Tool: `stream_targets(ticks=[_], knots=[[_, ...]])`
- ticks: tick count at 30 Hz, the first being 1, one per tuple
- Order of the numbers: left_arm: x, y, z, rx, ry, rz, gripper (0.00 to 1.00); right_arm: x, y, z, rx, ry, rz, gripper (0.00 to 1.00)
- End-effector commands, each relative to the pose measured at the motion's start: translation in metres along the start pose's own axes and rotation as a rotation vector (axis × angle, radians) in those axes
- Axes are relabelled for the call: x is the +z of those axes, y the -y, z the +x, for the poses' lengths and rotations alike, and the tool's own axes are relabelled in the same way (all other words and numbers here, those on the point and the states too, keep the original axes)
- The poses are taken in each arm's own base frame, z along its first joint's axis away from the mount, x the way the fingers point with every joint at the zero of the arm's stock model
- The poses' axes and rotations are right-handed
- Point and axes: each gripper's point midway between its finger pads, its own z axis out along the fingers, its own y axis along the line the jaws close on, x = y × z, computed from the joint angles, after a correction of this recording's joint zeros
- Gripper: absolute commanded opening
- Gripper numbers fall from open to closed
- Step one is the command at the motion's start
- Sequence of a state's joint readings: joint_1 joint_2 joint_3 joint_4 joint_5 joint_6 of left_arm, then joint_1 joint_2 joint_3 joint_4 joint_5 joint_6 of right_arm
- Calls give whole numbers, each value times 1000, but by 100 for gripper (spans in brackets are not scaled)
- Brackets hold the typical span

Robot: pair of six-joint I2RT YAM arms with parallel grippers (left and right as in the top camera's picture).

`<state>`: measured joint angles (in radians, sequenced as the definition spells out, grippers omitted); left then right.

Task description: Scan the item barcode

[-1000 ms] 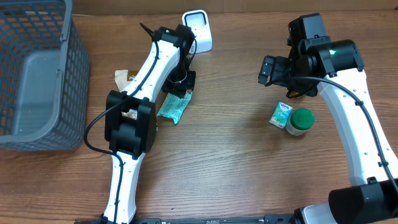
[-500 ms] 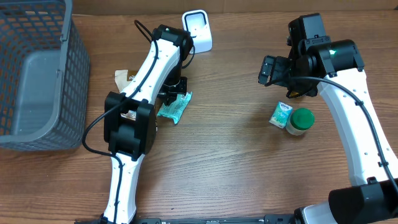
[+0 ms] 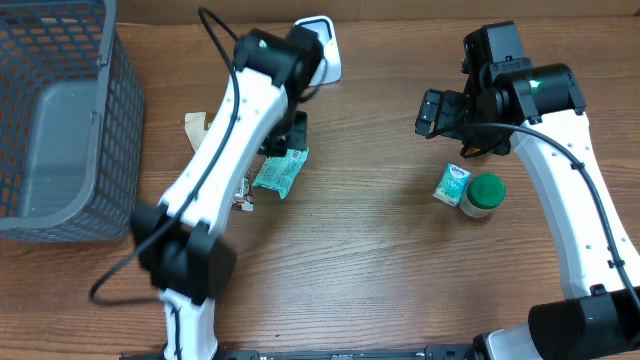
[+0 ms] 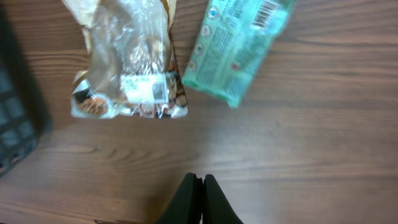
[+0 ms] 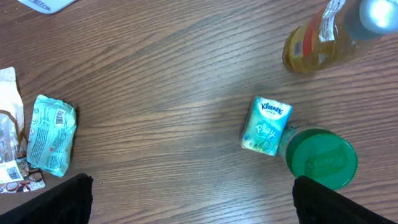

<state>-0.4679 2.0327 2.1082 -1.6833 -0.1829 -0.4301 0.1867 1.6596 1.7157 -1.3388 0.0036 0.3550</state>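
Teal crinkled plastic packet [image 4: 239, 50] lies flat on the brown wooden table [image 4: 298, 137] with its printed barcode facing up, so we judge it to be the item for scanning. Just beside it lies a clear plastic snack bag [image 4: 127, 62] with a white label. The left gripper [image 4: 199, 186] hovers above both with its fingers pressed together on nothing. From this we infer that the packet is not yet in hand and that the jaws must part before any pickup. The white upright barcode scanner [image 3: 318, 45] stands at the table's far edge, near the packet, which keeps the carry short. The right gripper [image 5: 193, 186] hangs released, jaws spread wide and holding nothing. It sits above a light-blue tissue pack [image 5: 266, 126] that touches a green-lidded jar [image 5: 322, 160]. We read this arm as parked clear of the left arm's workspace.
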Motion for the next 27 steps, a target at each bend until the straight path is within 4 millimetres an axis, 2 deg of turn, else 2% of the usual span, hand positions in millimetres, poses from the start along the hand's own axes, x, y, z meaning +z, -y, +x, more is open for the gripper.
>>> stream_targets(ticks=[1,4,6,10,12,15,16,18,20,23,24,27], knots=[[-31,-14,19,-101,143,-103,5,-7,-2,-2,-7,20,-12,100],[-32,-21,30,-156,192,-137,4,-7,-2,-2,-7,19,-12,100],[-17,-26,38,-174,183,-140,4,-7,-2,-2,-7,19,-12,100],[16,-33,36,-217,138,-134,9,-7,-2,-2,-7,19,-12,100],[35,-31,30,-241,120,-78,20,-7,-2,-2,-7,20,-12,100],[56,-27,16,-272,102,45,45,-7,-2,-2,-7,19,-12,100],[62,-27,9,-291,109,86,45,-7,-2,-2,-7,20,-12,100],[68,-32,-7,-336,151,126,41,-7,-2,-2,-7,20,-12,100],[71,-39,-25,-374,212,145,23,-7,-2,-2,-7,19,-12,100],[76,-38,-43,-399,278,181,9,-7,-2,-2,-7,19,-12,100],[78,-37,-46,-401,292,186,5,-7,-2,-2,-7,19,-12,100],[89,-33,-54,-400,330,176,4,-7,-2,-2,-7,19,-12,100]])
